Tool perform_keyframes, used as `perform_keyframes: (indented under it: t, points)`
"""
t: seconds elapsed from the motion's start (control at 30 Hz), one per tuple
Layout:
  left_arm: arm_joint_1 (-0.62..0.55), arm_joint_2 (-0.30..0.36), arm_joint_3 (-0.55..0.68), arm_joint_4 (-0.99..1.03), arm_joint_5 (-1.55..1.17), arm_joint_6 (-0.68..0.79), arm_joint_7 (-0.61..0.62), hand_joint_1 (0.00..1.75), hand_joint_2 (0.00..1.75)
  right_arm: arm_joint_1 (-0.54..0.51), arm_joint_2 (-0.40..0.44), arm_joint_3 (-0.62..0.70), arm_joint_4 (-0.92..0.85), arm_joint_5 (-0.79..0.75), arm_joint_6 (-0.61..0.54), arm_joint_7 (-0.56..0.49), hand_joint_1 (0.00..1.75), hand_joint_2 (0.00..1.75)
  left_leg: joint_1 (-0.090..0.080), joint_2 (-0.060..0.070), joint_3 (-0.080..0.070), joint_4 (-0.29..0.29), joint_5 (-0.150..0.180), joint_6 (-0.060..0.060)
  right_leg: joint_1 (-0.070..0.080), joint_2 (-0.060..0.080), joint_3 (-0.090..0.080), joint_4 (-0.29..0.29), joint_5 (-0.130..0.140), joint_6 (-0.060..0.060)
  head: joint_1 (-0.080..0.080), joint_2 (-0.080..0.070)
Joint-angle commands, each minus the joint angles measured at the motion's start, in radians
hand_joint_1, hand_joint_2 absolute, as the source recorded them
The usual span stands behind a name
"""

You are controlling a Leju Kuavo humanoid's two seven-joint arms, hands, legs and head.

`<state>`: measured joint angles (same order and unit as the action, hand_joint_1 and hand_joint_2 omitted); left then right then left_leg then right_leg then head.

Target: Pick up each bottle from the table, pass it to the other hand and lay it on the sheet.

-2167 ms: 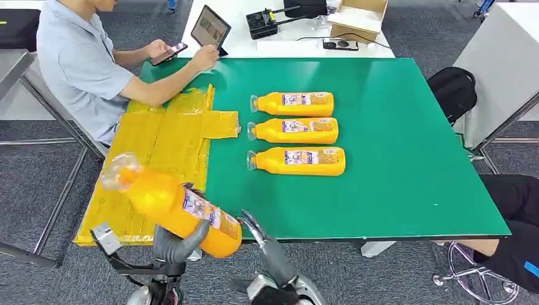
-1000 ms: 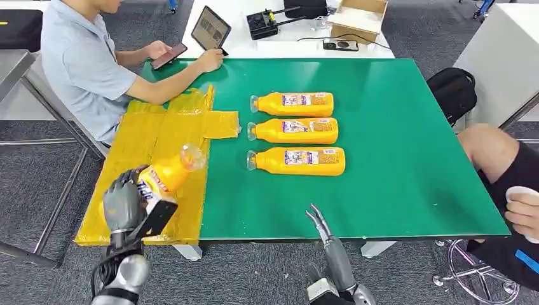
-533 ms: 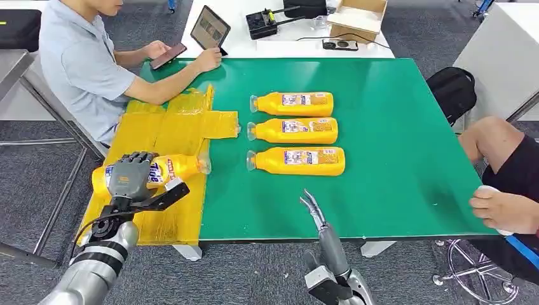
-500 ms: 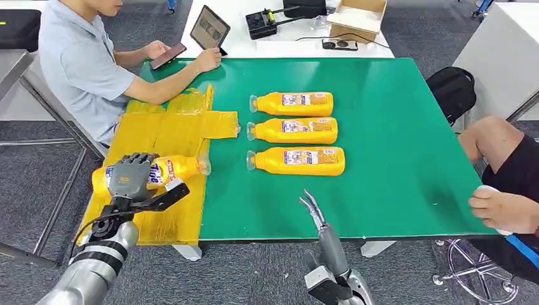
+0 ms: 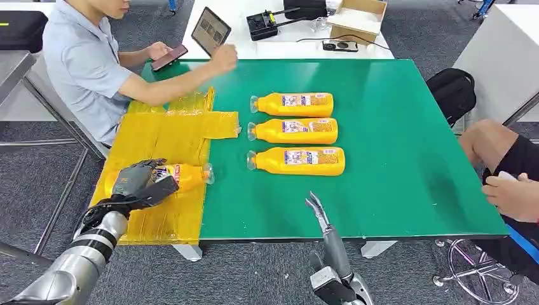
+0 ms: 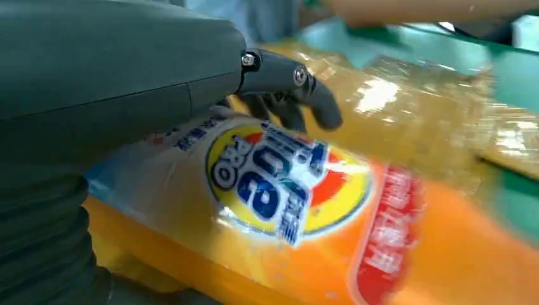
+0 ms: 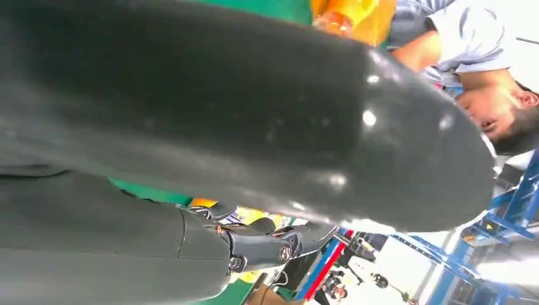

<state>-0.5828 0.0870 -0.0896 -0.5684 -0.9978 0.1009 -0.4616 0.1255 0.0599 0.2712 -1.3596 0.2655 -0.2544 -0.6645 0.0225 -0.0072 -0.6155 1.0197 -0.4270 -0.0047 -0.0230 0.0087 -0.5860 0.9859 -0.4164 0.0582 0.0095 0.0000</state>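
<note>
We see the green surface carrying the yellow sheet at its left part. Three bottles lie in a row right of the sheet, caps toward it, long axes across the surface. A fourth bottle lies on the sheet near its right edge, cap pointing right toward the row. The left hand is open over this bottle, releasing it on the sheet. The right hand hovers at the surface's near edge, holding nothing, fingers narrow, nearly straight.
</note>
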Motion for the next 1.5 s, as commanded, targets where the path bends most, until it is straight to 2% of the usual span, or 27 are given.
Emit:
perform_keyframes:
  t: [0.03, 0.6, 0.77, 0.8, 0.87, 0.93, 1.0, 1.17, 1.27, 1.33, 1.4, 1.5]
  points:
    - [-0.007, 0.045, 0.001, 0.049, 0.104, -0.199, -0.059, 0.0, 1.75, -0.055, -0.036, 0.043, 0.083, -0.038, -0.016, -0.034, 0.0, 0.0, 0.0, 0.003, 0.005, -0.002, -0.001, 0.001, 0.0, 0.002, 0.004, -0.002, 0.001, -0.003, -0.001, 0.0]
    - [0.002, 0.046, -0.012, 0.015, 0.157, -0.212, -0.098, 0.0, 1.75, -0.068, -0.043, 0.056, 0.081, -0.054, -0.025, -0.034, 0.0, 0.0, 0.0, 0.002, 0.009, -0.002, 0.001, 0.001, 0.0, 0.001, 0.008, -0.001, 0.0, -0.002, -0.001, 0.0]
    - [0.067, -0.011, -0.03, -0.179, 0.338, -0.155, -0.166, 0.0, 1.75, -0.103, -0.106, 0.157, 0.034, 0.025, -0.236, -0.034, 0.0, 0.0, -0.001, 0.0, 0.007, -0.001, 0.001, 0.001, 0.0, -0.001, 0.007, -0.001, 0.0, -0.002, -0.001, 0.0]
    - [0.07, -0.062, -0.012, -0.236, 0.378, -0.077, -0.178, 0.0, 1.75, -0.133, -0.124, 0.189, 0.047, 0.1, -0.318, -0.034, 0.0, 1.75, 0.0, 0.0, 0.006, 0.0, 0.001, 0.002, 0.001, -0.001, 0.006, -0.001, 0.0, -0.003, -0.001, 0.0]
    - [0.091, -0.141, 0.025, -0.352, 0.454, 0.01, -0.163, 0.0, 1.75, -0.166, -0.107, 0.162, 0.072, 0.156, -0.322, -0.034, 0.0, 1.75, 0.0, -0.003, 0.004, 0.0, 0.001, 0.002, 0.0, -0.004, 0.005, -0.001, 0.0, -0.002, 0.0, 0.0]
    - [0.139, -0.193, 0.045, -0.485, 0.523, 0.116, -0.185, 0.0, 1.75, -0.181, -0.068, 0.098, 0.084, 0.25, -0.334, -0.034, 0.0, 1.75, 0.0, -0.004, 0.001, 0.001, 0.002, 0.002, 0.0, -0.005, 0.002, 0.0, 0.001, -0.001, 0.0, 0.0]
    - [0.211, -0.239, 0.08, -0.63, 0.688, 0.117, -0.175, 0.0, 1.75, -0.18, -0.033, 0.028, 0.076, 0.322, -0.321, -0.021, 0.0, 1.75, 0.0, -0.004, 0.0, 0.001, 0.002, 0.005, 0.0, -0.006, 0.002, -0.001, 0.0, -0.001, 0.0, 0.0]
    - [0.423, -0.236, 0.055, -0.871, 0.809, 0.079, -0.219, 0.0, 1.75, -0.137, -0.059, -0.047, 0.074, 0.502, -0.323, 0.11, 0.0, 1.75, -0.002, 0.003, 0.005, -0.002, -0.001, 0.004, -0.001, 0.002, 0.004, -0.003, 0.0, -0.001, 0.0, 0.0]
    - [0.469, -0.238, 0.039, -0.911, 0.804, 0.079, -0.236, 0.0, 1.75, -0.124, -0.067, -0.074, 0.069, 0.503, -0.317, 0.115, 0.0, 1.75, -0.002, 0.005, 0.007, -0.002, -0.003, 0.004, 0.0, 0.004, 0.005, -0.003, 0.0, -0.001, -0.001, 0.0]
    - [0.505, -0.23, 0.005, -0.965, 0.807, 0.081, -0.236, 0.0, 1.75, -0.118, -0.076, -0.094, 0.062, 0.54, -0.336, 0.129, 0.0, 1.75, -0.002, 0.002, 0.001, -0.001, -0.001, 0.003, 0.0, 0.001, -0.001, -0.002, 0.0, 0.0, -0.001, 0.0]
    - [0.537, -0.227, -0.022, -1.01, 0.833, 0.076, -0.236, 0.0, 1.75, -0.123, -0.08, -0.111, 0.064, 0.563, -0.338, 0.155, 0.0, 1.75, -0.001, 0.002, 0.002, 0.0, -0.002, 0.004, 0.0, 0.0, 0.001, -0.002, -0.002, -0.002, 0.0, 0.0]
    - [0.571, -0.218, -0.055, -1.055, 0.849, 0.108, -0.236, 0.0, 1.75, -0.172, -0.106, -0.126, 0.147, 0.716, -0.281, 0.328, 0.0, 1.75, -0.001, 0.003, -0.003, 0.0, -0.001, 0.002, 0.0, 0.002, -0.005, -0.001, 0.001, 0.0, -0.001, 0.0]
